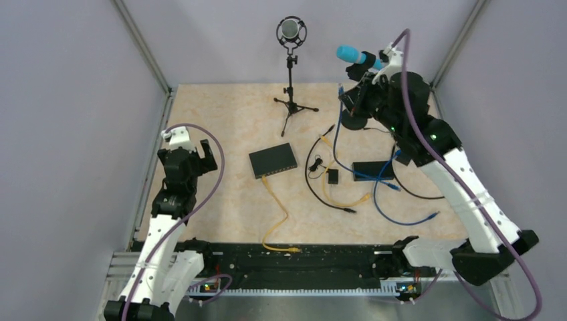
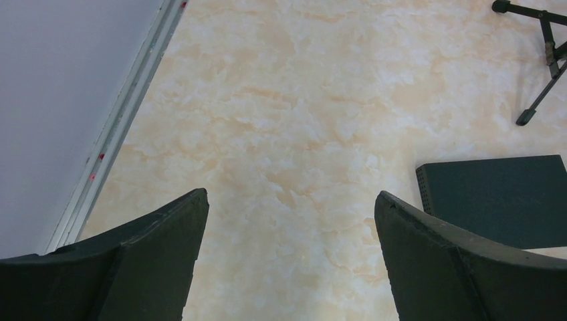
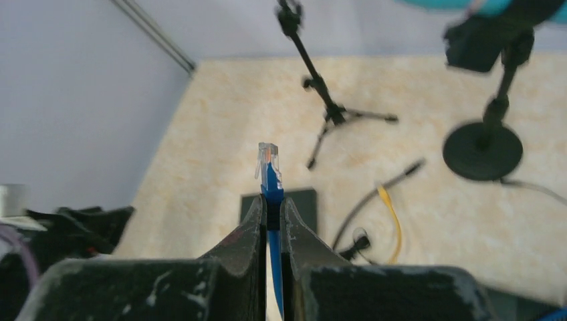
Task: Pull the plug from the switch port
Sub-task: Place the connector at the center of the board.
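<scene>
We see a table [image 2: 267, 120] with a cream, marble-patterned top, smooth and dull in sheen. The flat dark box [image 2: 495, 197] at three o'clock in the left wrist view looks matt. The right end effector [image 3: 271, 204] has matt black fingers [image 3: 234, 247] flecked with pale scuffs. The plug [image 3: 268, 159] is clear, glossy plastic, and its blue cable [image 3: 274, 267] has a smooth jacket. The teal microphone cover [image 1: 349, 53] at one o'clock in the top view looks like soft foam.

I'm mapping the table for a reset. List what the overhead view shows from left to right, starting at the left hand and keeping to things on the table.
Left hand, open → flat black box with the yellow cable → small black block → flat black box with blue cables → loose blue plug.
</scene>
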Robot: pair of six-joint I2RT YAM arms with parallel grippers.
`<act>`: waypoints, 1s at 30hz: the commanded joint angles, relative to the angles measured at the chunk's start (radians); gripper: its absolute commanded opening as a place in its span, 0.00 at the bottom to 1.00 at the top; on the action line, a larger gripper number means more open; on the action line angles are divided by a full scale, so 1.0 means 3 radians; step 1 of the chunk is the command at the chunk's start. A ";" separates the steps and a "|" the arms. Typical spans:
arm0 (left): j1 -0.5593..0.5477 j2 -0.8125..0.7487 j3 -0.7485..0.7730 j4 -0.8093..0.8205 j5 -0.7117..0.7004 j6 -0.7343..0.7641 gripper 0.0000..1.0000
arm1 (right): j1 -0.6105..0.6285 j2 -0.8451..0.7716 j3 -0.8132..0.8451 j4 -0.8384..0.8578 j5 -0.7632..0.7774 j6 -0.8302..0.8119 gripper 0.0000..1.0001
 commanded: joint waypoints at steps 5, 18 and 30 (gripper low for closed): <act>0.0016 0.0043 0.0042 0.0203 0.0272 0.0038 0.99 | -0.0434 0.0893 -0.0379 -0.0200 -0.1038 0.0177 0.00; 0.0013 0.0214 0.0057 0.0125 0.0449 0.0092 0.99 | -0.0613 0.2236 0.0076 0.0626 -0.1188 0.0367 0.00; 0.0013 0.0409 0.0138 0.0072 0.0637 0.0064 0.99 | -0.0599 0.2567 0.0413 0.0384 -0.0753 0.0267 0.41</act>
